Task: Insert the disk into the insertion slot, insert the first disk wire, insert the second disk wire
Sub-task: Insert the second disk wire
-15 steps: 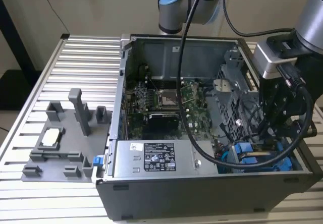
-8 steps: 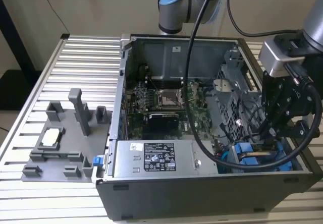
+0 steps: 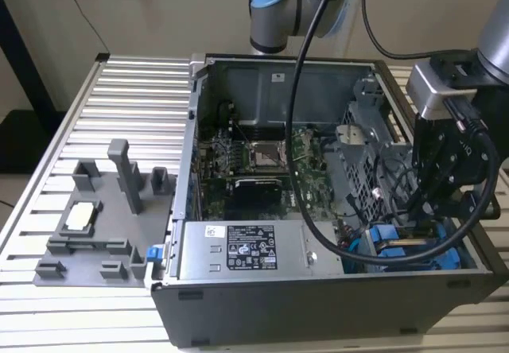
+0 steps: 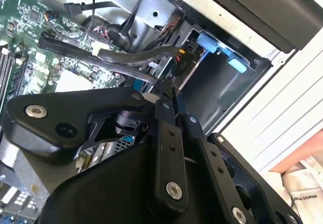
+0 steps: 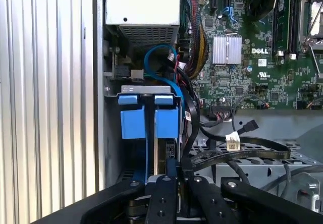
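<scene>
Your hand (image 3: 425, 202) is low in the front corner of the open computer case (image 3: 318, 313), at the exterior view's right. In the second wrist view the hand (image 4: 164, 93) has its fingers (image 4: 166, 148) drawn together at the tips, but you cannot tell whether anything is pinched between them. Just beyond the hand (image 5: 174, 171) in the first wrist view, two blue carrier frames (image 5: 132, 123) stand side by side in the grey metal drive cage. The disk (image 5: 166, 123) sits there in the insertion slot (image 5: 146, 89), showing only its blue end (which of the two frames is yours you cannot settle from here). Cables crowd the approach. A thin blue cable (image 5: 159, 52) loops over the cage and runs down beside the frames. A black flat cable (image 5: 242, 151) arches across right beside the hand, and bundled black leads (image 5: 189, 108) hang along the cage's side. The same black flat cable (image 4: 136, 57) lies just past the fingertips in the second wrist view. Further in are the green motherboard (image 3: 270, 162) and the silver power-supply box (image 3: 250, 250) with its sticker. The arm's own thick black hose (image 3: 306, 130) drapes across the case. Everything rests on a ribbed aluminium bench (image 3: 135, 91). A grey plastic fixture tray (image 3: 103, 226) with upright posts lies well apart, at the exterior view's left. A plain tan wall (image 3: 159, 11) stands behind.
</scene>
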Controlling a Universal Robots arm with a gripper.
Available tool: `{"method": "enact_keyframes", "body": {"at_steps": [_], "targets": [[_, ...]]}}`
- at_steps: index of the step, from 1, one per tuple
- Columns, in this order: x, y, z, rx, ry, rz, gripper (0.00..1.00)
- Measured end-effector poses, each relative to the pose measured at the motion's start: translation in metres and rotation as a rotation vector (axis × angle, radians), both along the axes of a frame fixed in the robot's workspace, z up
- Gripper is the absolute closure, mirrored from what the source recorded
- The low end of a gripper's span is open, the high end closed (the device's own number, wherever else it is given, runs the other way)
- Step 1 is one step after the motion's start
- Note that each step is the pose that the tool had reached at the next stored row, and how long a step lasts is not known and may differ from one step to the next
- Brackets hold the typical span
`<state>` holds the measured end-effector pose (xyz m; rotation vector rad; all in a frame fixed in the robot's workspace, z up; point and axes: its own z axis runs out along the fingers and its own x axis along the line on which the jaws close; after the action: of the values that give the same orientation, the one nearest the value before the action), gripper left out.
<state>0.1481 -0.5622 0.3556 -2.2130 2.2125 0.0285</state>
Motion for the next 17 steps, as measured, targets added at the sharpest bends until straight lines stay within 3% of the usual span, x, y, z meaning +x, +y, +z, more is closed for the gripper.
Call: {"method": "enact_keyframes", "body": {"at_steps": [10, 11, 15, 17], "targets": [[0.0001, -0.0007, -0.0027, 0.0000, 0.0000, -0.006, 0.85], [0.0002, -0.0007, -0.0018, -0.0001, 0.0001, -0.006, 0.85], [-0.0001, 0.0008, 0.0124, 0.0002, 0.0001, -0.005, 0.85], [-0.0016, 0.0063, 0.0144, 0.0002, 0.0001, -0.006, 0.85]]}}
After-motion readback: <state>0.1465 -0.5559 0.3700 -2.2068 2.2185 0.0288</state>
